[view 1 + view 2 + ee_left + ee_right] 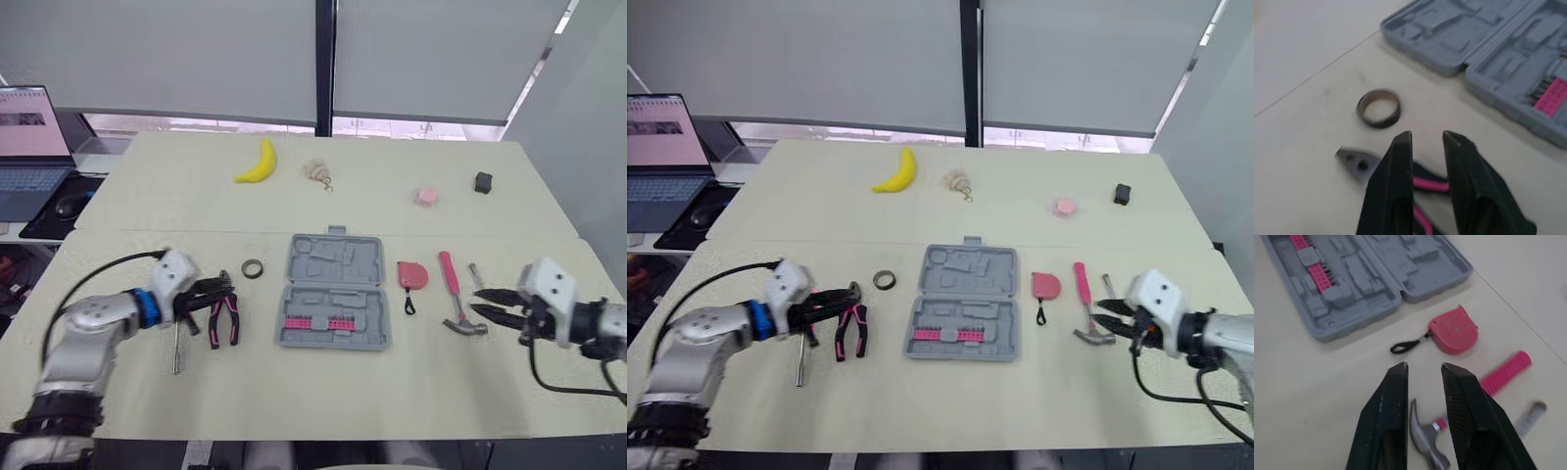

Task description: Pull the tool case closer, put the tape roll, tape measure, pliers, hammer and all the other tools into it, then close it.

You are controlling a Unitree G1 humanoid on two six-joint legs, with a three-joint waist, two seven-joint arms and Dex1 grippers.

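- A laptop point(29, 147) stands open off the bench's point(392, 392) far left edge.
- The left jaws hang low over the bench's front left, released, with a gap between them and nothing in it; they sit right above the handles of the pliers point(223, 323).
- A slim metal tool point(176, 348) lies just left of the pliers, pointing toward the front edge.
- The tape roll point(253, 267) lies flat just beyond the pliers, between them and the case, apart from both.
- A banana point(258, 163) rests far back on the bench.
- The tool case point(333, 257) lies open and flat at the middle, lid away from the robot; a pink bit strip point(320, 322) sits in its near half.
- The tape measure point(412, 275) lies just right of the case, its black loop trailing toward the front.
- The hammer point(453, 294) lies right of that, pink handle pointing away, head nearest the robot.
- A small metal piece point(474, 275) lies beside the hammer's handle.
- The right jaws hover just right of the hammer's head, released and holding nothing.
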